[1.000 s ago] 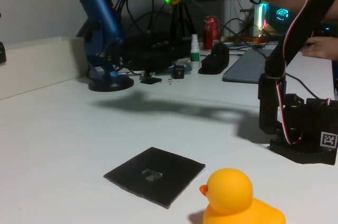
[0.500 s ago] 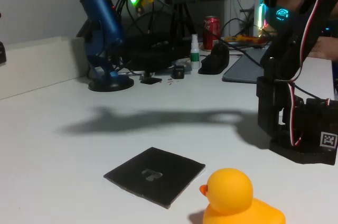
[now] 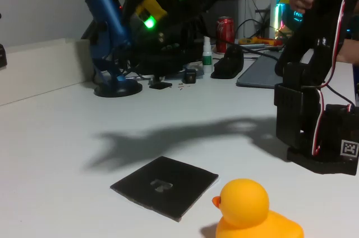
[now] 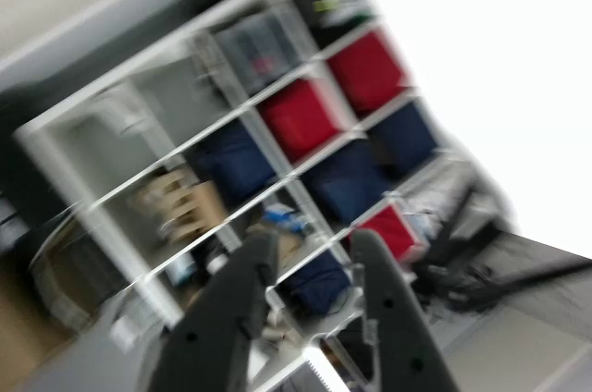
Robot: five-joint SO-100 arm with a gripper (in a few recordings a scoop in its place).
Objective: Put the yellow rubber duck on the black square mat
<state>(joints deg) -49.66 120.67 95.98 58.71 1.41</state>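
Note:
The yellow rubber duck (image 3: 247, 210) sits on the white table at the bottom right of the fixed view, beak pointing left. Just left of it, and apart from it, the black square mat (image 3: 164, 186) lies flat with a faint grey mark at its centre. My black arm rises from its base (image 3: 314, 131) at the right and reaches across the top of the picture. My gripper (image 3: 143, 10) hangs high above the table at the upper left, far from the duck. In the blurred wrist view the gripper (image 4: 310, 249) is almost shut, and nothing lies between its fingers (image 4: 245, 272).
A blue microphone on a round stand (image 3: 106, 30) stands at the back left. Behind the table's middle are a red can (image 3: 225, 33), a small bottle (image 3: 207, 53) and a black object (image 3: 227, 61). A white ledge (image 3: 39, 69) runs along the left.
The arm has swung, and the gripper head has dropped lower at the upper left. Its shadow on the table has shifted. The duck and the mat have not moved.

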